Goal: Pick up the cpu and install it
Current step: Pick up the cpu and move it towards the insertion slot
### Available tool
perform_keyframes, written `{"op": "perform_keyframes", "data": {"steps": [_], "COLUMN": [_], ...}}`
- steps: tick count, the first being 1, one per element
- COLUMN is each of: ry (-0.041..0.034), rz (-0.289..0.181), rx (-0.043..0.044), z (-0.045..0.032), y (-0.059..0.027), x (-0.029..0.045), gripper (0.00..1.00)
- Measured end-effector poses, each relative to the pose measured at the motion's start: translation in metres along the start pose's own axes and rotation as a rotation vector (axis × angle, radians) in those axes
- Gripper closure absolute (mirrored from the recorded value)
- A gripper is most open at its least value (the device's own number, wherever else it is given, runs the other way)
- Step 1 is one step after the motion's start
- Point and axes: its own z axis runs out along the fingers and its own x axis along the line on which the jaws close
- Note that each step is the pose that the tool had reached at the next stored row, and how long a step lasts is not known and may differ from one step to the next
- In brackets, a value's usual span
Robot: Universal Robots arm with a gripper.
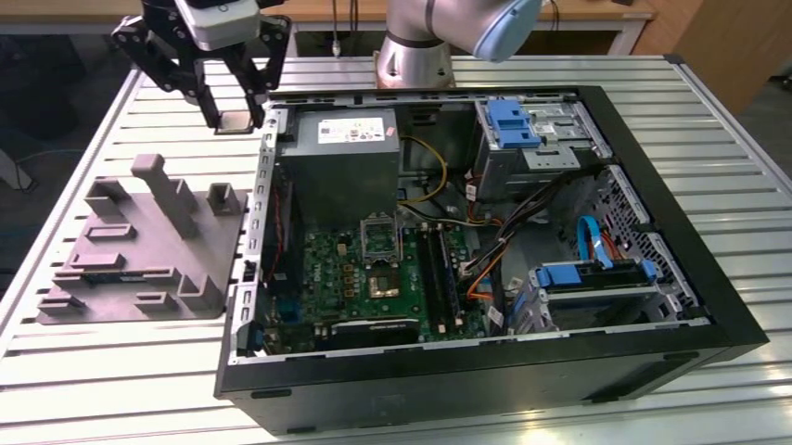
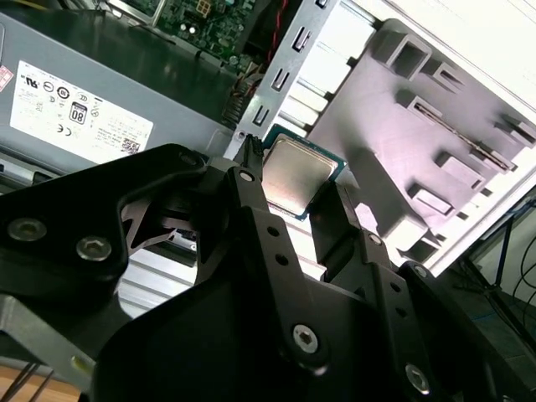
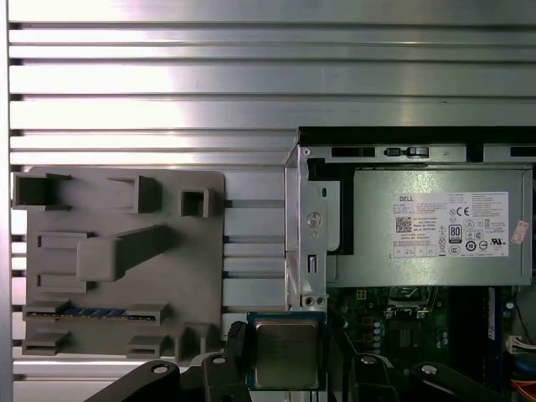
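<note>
We note the hand point(image 2: 295, 186) pinching the cpu point(image 2: 300, 167) by its edges, raised over the surface point(image 1: 111, 371), between grey tray point(image 1: 136, 269) and open computer case point(image 1: 495, 389).

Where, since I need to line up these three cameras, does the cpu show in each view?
Exterior view: cpu between the fingers at the exterior view's upper left, just outside the computer case.
Second wrist view: cpu between the fingers, in front of the grey tray.
First wrist view: cpu between the fingers, by the case's corner.
Shared landmark: the grey tray, in all three.
</note>
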Motion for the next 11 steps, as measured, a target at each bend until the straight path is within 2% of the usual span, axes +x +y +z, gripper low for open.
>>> {"op": "perform_keyframes", "data": {"steps": [11], "ry": [0.0], "rz": [0.0], "rx": [0.0], "z": [0.0], "y": [0.0001], "x": [-0.0052], "gripper": [0.53]}}
